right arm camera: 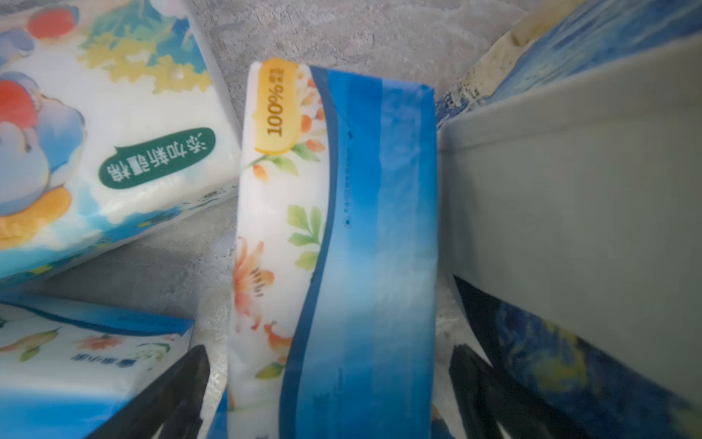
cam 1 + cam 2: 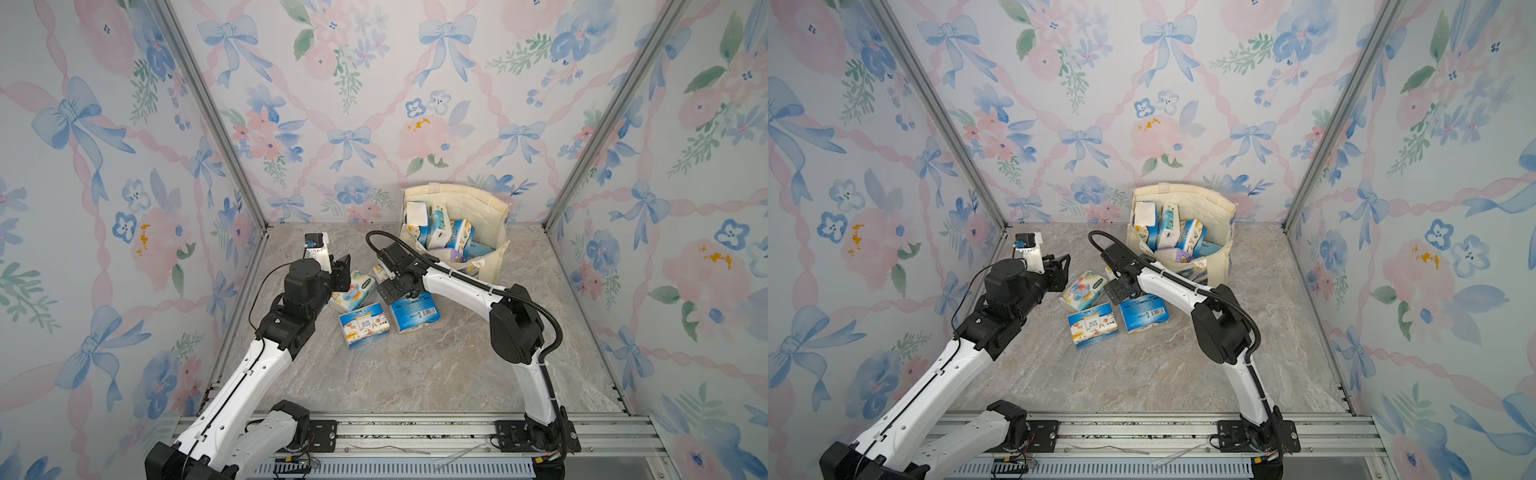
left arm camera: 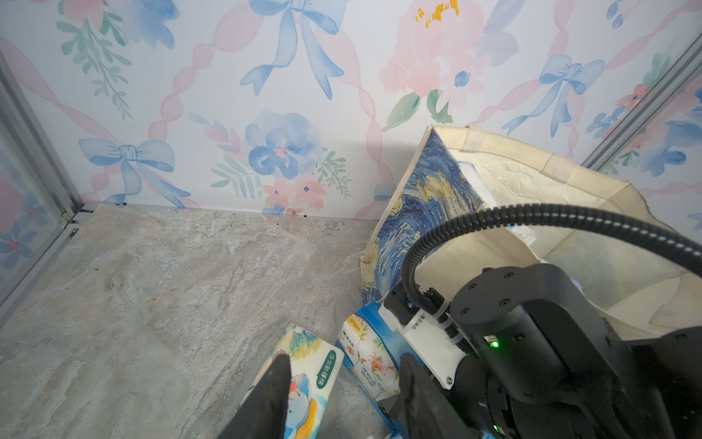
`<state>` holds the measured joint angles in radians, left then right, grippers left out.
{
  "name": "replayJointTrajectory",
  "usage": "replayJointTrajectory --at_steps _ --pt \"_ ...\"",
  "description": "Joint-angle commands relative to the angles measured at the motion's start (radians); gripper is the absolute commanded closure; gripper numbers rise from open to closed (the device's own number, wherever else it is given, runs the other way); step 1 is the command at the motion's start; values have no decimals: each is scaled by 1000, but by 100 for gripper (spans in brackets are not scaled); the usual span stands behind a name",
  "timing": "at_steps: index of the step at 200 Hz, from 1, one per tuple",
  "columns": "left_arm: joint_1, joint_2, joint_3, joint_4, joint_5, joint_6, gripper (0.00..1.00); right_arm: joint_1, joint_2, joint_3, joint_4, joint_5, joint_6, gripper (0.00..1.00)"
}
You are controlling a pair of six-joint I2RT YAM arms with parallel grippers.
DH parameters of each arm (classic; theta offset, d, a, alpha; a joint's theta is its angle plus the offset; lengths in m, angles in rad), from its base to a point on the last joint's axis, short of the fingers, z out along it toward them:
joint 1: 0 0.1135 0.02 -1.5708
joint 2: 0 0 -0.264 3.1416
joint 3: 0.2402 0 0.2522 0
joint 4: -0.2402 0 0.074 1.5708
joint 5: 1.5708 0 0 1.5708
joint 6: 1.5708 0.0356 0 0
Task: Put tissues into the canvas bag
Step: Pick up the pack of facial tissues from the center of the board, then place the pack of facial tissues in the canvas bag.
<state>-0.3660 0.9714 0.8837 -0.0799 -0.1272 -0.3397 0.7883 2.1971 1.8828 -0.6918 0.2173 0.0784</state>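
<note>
**Top views.**
- Bag (image 2: 457, 195): one, cream, standing open at the back of the tabletop (image 2: 415, 374), right of centre.
- Tissue packs in the bag (image 2: 438, 232): at least six show, one of them lavender. They are heaped too close for an exact count.
- Tissue packs loose on the tabletop: four, bunched just in front of the bag's near left corner.
  - Cartoon pack (image 2: 353, 291).
  - Label pack (image 2: 363, 324).
  - Barcode pack (image 2: 415, 313).
  - Floral pack (image 2: 379, 273), mostly hidden under the right end effector (image 2: 388, 286).
- Left end effector (image 2: 344, 274): just beside the cartoon pack.

**Left wrist view.**
- Left end effector (image 3: 343, 365): fingers partly spread, pinching nothing.
- The cartoon pack lies below them, partly in the gap.
- The bag's blue-and-yellow side stands near.

**Right wrist view.**
- Right end effector (image 1: 328, 349): fingers spread wide, one on each side of the floral pack. Neither finger is clearly touching it.
- The floral pack stands on its long edge, just beside the bag's painted side.

**Progress, as judged.**
- Well past halfway: most packs are bagged.
- Four are left on the tabletop.
- The floral pack looks to be the next one taken.
</note>
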Motion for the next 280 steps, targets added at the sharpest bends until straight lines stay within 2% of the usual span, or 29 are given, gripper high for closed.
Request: replayJointTrajectory --at_steps 1,51,81,108,156,214,233,245,280 --pt "4 0 1 -10 -8 21 51 -15 41 50 -39 -1 15 1" --pt "6 -2 4 -18 -11 22 51 -11 117 143 -87 1 15 14" --pt "8 -1 11 -23 -14 22 51 -4 119 158 -97 -12 11 31" --pt "10 6 21 -36 -21 19 51 7 62 131 -69 -13 5 44" --pt "13 43 32 -75 -73 2 50 40 -135 65 25 -62 -32 44" --pt "17 62 34 -85 -79 1 51 18 -498 -56 195 -234 -52 44" --pt "18 63 32 -87 -80 2 51 -26 -630 -109 233 -178 -56 44" --pt "21 65 30 -86 -81 2 51 -57 -680 -124 221 -85 -76 44" --pt "22 80 40 -93 -84 7 51 -185 -678 -104 92 63 -87 44"
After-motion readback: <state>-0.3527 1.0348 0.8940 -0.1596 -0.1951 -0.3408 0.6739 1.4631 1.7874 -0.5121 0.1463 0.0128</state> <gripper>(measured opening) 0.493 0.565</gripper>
